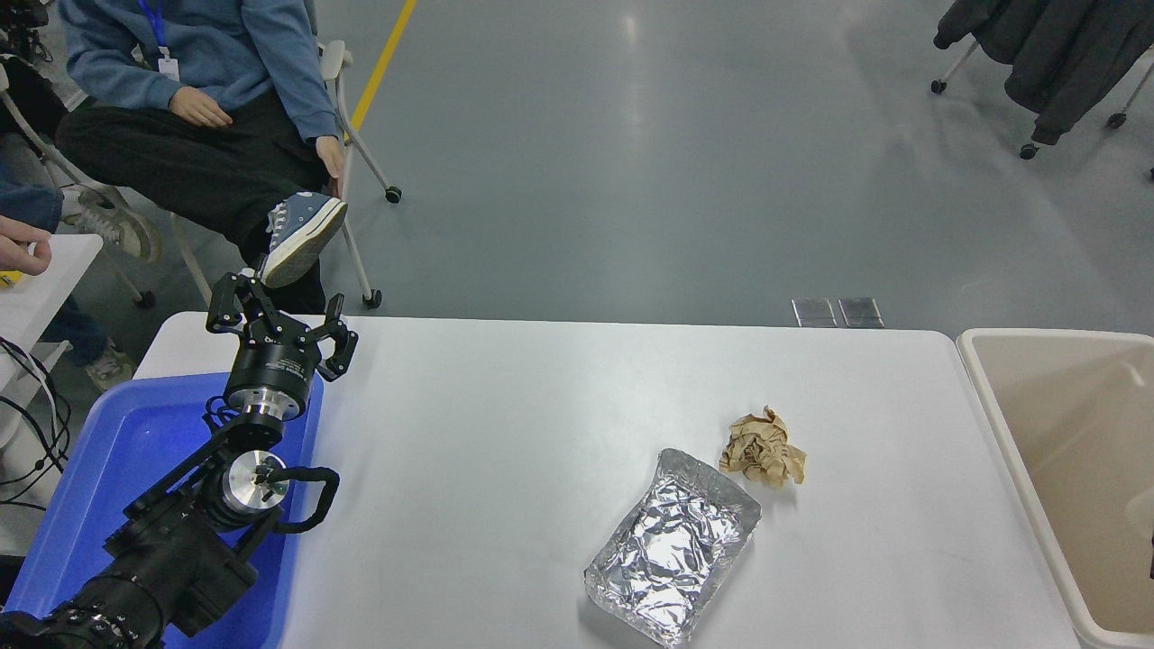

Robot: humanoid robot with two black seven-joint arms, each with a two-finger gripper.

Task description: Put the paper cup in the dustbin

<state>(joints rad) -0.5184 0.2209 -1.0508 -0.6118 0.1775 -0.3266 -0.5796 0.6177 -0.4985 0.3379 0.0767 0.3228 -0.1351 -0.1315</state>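
Black left arm point(180, 532), silver joint caps, looped black cable

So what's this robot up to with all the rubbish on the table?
Not much shows right now. The left claw is open and idle above a blue tub at the table's left end. On the white table lie a crumpled foil tray and, just beyond it, a brown paper ball, both untouched. A beige dustbin stands at the right end. A pale shape sits inside it at the picture's edge, too cropped to identify.
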